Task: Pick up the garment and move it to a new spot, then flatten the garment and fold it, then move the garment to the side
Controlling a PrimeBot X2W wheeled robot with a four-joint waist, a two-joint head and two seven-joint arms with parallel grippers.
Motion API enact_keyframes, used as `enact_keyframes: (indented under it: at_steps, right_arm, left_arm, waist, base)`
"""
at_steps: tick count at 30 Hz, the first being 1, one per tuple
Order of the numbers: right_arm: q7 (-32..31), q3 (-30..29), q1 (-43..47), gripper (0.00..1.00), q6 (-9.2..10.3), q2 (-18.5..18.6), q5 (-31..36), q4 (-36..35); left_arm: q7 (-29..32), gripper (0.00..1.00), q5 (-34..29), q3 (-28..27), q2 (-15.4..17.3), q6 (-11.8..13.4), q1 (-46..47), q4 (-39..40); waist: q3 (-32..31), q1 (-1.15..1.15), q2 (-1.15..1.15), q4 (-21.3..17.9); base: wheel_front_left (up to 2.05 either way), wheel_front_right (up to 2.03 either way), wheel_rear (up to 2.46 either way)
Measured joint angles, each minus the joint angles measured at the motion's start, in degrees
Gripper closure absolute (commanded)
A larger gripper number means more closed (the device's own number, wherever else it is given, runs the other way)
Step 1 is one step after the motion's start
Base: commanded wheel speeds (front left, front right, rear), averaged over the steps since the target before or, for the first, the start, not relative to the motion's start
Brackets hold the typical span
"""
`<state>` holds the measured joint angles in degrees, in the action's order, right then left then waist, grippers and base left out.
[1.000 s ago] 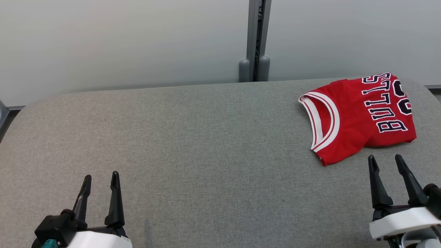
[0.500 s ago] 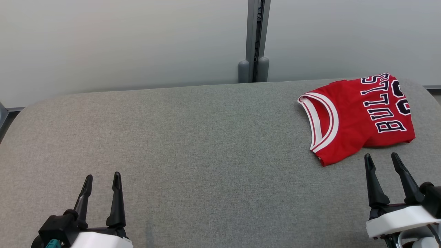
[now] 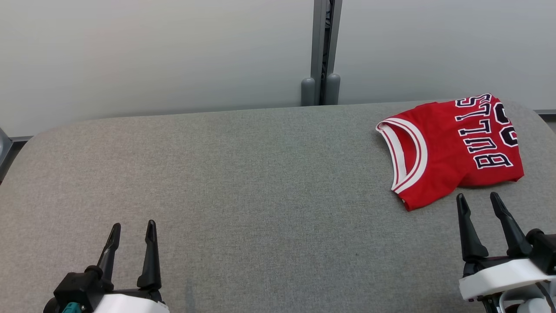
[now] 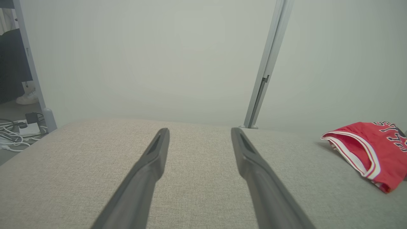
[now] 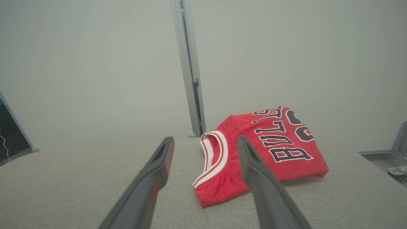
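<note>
The garment (image 3: 451,148) is a red basketball jersey with white trim and black lettering, lying bunched at the far right of the grey table (image 3: 243,174). It also appears at the right edge of the left wrist view (image 4: 369,152) and centre-right in the right wrist view (image 5: 270,149). My right gripper (image 3: 478,201) stands open just in front of the garment's near edge, apart from it, nothing between its fingers (image 5: 159,165). Far from the garment, at the lower left, my left gripper (image 3: 133,227) is open and empty, its fingers (image 4: 155,156) over bare table.
A pale wall with a grey vertical post (image 3: 321,52) runs behind the table. Cables and a power strip (image 4: 19,130) lie on the floor beyond the table's left end. A metal fitting (image 5: 397,152) sits off the table's right end.
My right gripper has drifted slightly left and my left gripper slightly right and down in the head view. The garment lies where it was. Both grippers stay open.
</note>
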<state>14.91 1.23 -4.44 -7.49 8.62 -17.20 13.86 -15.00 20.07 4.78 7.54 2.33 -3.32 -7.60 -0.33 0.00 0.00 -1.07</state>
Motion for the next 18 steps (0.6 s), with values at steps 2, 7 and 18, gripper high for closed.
enact_keyframes:
  at_steps: [2,7,18]
  right_arm:
    - [0.0,0.2,0.0,0.00,-0.01,0.0,0.0,0.1]
    - [0.0,0.7,0.0,0.00,-0.01,0.0,0.0,0.3]
    - [0.0,2.8,0.0,0.00,0.00,0.5,-0.5,1.5]
  left_arm:
    - [0.0,0.00,-0.2,0.0,0.0,-0.2,0.0,-0.1]
    - [0.0,0.00,-0.6,0.0,0.0,-0.3,0.0,-0.4]
    - [0.0,0.00,-1.8,0.0,0.0,-0.3,0.1,-0.5]
  waist:
    - [0.0,0.00,0.00,0.0]
    - [-0.1,0.00,0.00,0.0]
    - [-0.3,0.00,0.00,-0.2]
  base:
    - [0.00,0.00,0.00]
    - [0.00,0.00,0.00]
    - [0.00,0.00,0.00]
